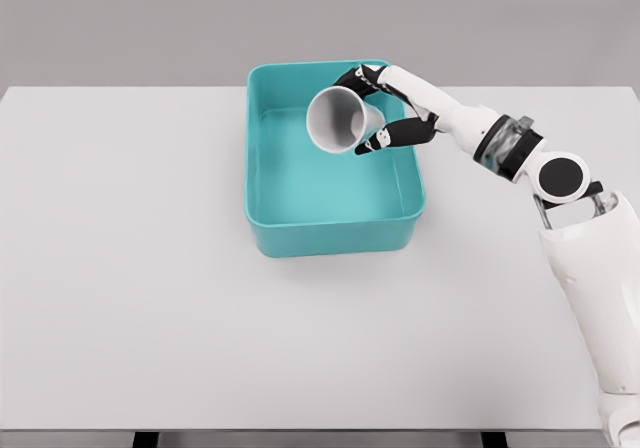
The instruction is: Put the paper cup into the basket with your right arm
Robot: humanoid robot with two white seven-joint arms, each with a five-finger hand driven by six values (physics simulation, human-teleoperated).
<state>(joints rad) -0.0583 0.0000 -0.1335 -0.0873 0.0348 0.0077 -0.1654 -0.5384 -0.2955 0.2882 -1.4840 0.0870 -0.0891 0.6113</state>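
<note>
A teal rectangular basket stands on the white table, a little right of the middle. My right hand reaches in from the right and hangs over the basket's far right part. Its black-tipped fingers are curled around a grey-white paper cup. The cup is tipped on its side, with its open mouth facing the camera and to the left, above the basket's floor. The left arm does not show.
The white table stretches wide to the left of and in front of the basket. My right forearm crosses above the table's right side.
</note>
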